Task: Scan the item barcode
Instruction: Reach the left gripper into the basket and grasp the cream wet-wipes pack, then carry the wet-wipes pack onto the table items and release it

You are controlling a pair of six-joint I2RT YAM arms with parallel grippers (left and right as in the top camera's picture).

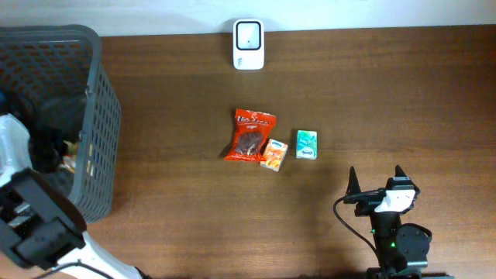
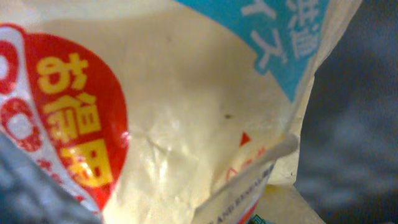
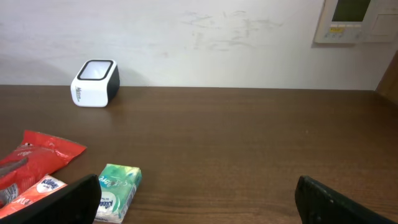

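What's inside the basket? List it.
The left arm reaches into the basket. Its wrist camera shows a cream packet with red and blue print, close up. From overhead only dark shapes and a colourful scrap show; the arm and basket walls cover the rest.

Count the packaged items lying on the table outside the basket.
3. A red snack bag mid-table, a small orange packet beside its lower right corner, a green tissue pack right of that. The basket may hide more.

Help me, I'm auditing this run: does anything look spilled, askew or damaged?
Nothing looks spilled or damaged. Only the small orange packet sits slightly askew, apparently touching the lower corner of the crinkled red snack bag; the green tissue pack lies apart.
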